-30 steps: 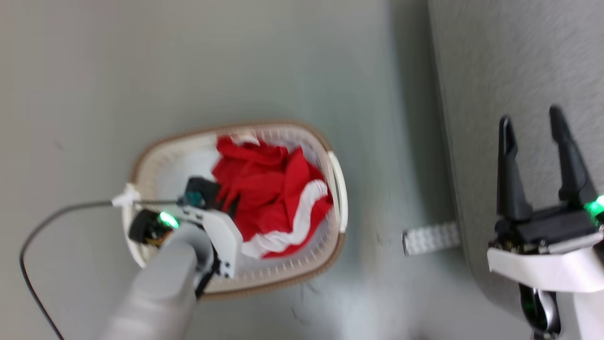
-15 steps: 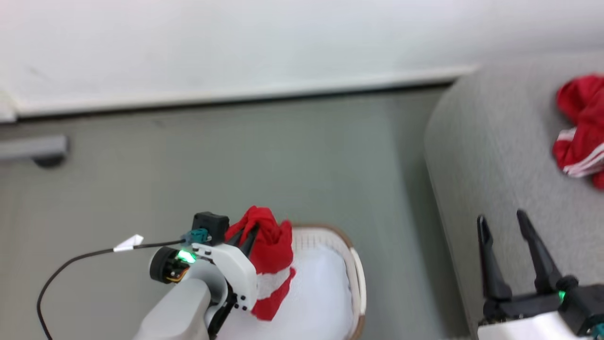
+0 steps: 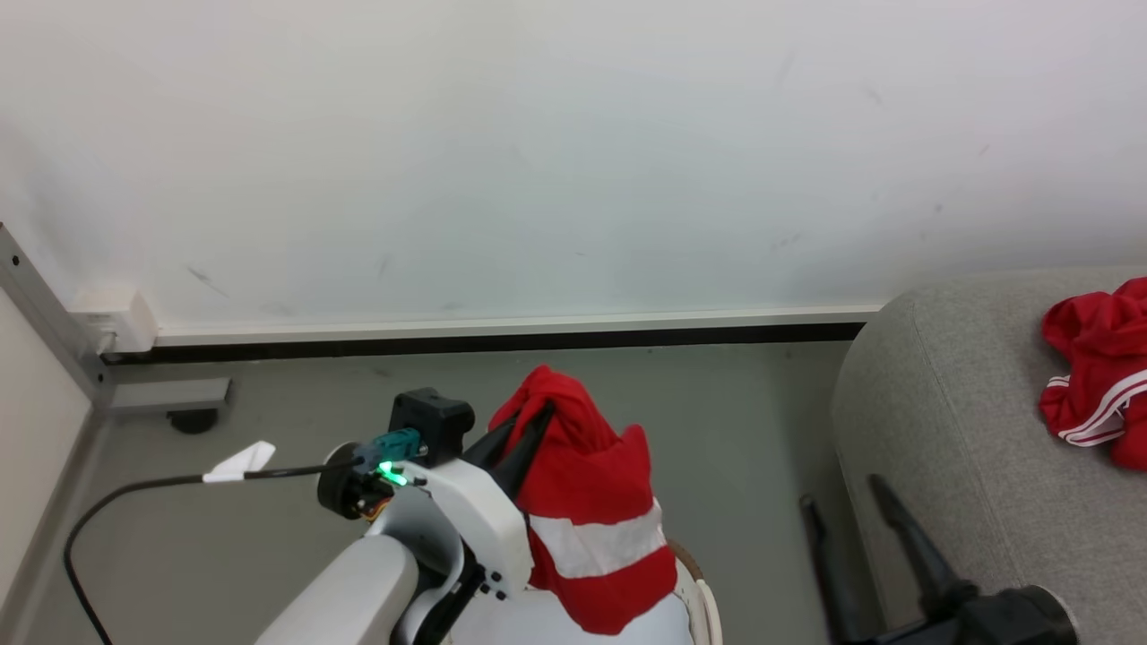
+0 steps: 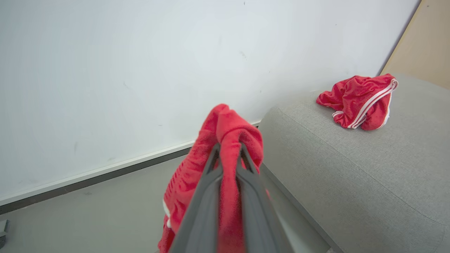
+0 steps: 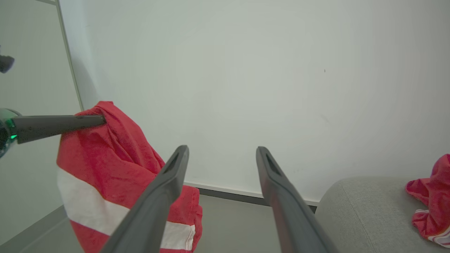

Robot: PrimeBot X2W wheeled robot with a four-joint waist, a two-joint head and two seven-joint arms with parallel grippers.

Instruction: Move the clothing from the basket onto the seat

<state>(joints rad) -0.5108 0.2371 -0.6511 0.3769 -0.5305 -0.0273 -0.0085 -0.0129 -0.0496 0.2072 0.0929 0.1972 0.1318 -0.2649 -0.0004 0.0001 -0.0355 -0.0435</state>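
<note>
Left gripper (image 3: 536, 421) clamps a striped red garment (image 3: 591, 502) hanging above the basket (image 3: 706, 602), whose rim is mostly cut off. Right gripper (image 3: 840, 494) stands open beside the seat (image 3: 968, 466), which carries a second red garment (image 3: 1093, 376), partly cropped.

No lettering, brand, number or sign can be read anywhere: the red clothing (image 3: 582, 484) carries only plain white stripes, and the small white tag (image 3: 240, 461) is too small to show any legible marks.
</note>
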